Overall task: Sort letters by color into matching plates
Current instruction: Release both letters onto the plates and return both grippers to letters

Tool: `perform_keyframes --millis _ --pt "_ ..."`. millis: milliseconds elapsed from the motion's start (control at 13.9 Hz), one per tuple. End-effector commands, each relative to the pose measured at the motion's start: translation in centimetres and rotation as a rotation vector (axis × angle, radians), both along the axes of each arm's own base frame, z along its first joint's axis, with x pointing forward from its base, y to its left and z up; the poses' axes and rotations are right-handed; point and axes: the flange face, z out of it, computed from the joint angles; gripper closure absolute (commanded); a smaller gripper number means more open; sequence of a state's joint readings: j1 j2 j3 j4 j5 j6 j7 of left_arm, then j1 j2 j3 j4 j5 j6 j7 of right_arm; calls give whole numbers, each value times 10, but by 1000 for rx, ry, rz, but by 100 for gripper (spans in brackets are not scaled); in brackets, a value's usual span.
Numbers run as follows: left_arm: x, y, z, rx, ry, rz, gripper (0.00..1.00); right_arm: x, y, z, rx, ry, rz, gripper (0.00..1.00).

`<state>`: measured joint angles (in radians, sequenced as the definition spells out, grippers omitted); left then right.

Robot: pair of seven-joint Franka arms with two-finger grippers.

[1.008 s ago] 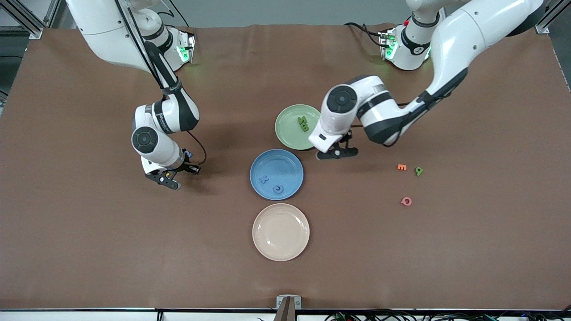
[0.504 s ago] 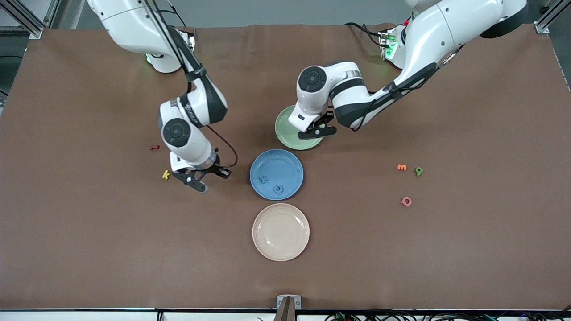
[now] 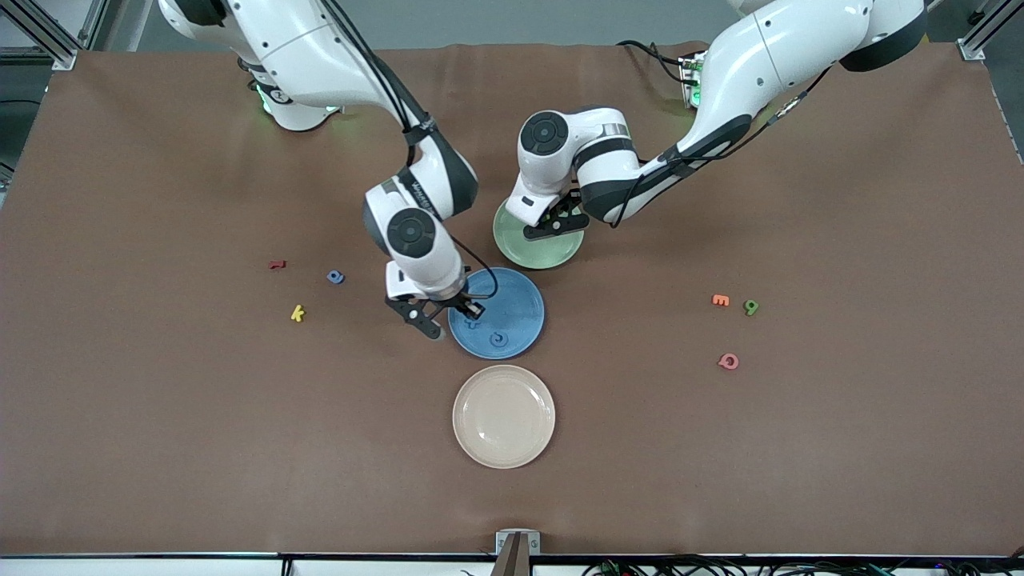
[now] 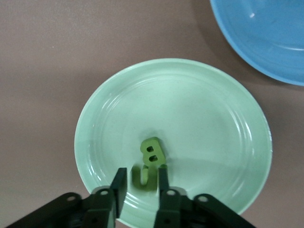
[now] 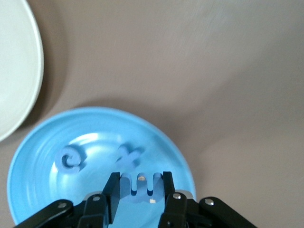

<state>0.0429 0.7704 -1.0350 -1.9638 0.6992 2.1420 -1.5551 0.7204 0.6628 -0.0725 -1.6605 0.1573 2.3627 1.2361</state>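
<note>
My right gripper [image 5: 141, 183] is shut on a blue letter [image 5: 141, 186] and holds it over the edge of the blue plate [image 5: 42, 199]. In the front view this gripper [image 3: 438, 320] is over the blue plate's [image 3: 520, 308] rim. Two blue letters [image 5: 70, 159] lie in that plate. My left gripper [image 4: 141, 183] is open low over the pale green plate [image 4: 204, 118], with a green letter [image 4: 144, 175] loose between its fingers and a green B [image 4: 152, 151] lying beside it. In the front view the left gripper [image 3: 552, 228] covers those letters.
A beige plate [image 3: 504, 416] lies nearer the front camera than the blue plate. A blue letter [image 3: 335, 277], a yellow one [image 3: 298, 313] and a red one [image 3: 277, 264] lie toward the right arm's end. A green letter [image 3: 750, 306], an orange one [image 3: 721, 300] and a pink one [image 3: 728, 361] lie toward the left arm's end.
My right gripper has travelled from the right arm's end to the blue plate's edge with the blue letter. My left gripper has moved from beside the green plate to over it.
</note>
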Motion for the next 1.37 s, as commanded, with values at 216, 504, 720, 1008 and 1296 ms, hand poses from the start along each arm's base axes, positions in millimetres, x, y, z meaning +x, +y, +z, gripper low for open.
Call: perform_keyframes --millis 216,504,720,1008,1296 --pt "35 24 13 2 -32 90 0 -17 39 -6 -1 13 -28 97" --pt "95 89 35 13 -51 83 0 -24 38 -12 -33 40 -6 47" --pt "133 149 50 29 -38 44 0 -28 40 -13 -64 33 26 0" --pt "173 235 53 33 -16 -77 5 -20 30 -8 -76 27 26 0" --pt "203 319 54 27 -19 -207 7 -15 0 -5 -120 63 87 0"
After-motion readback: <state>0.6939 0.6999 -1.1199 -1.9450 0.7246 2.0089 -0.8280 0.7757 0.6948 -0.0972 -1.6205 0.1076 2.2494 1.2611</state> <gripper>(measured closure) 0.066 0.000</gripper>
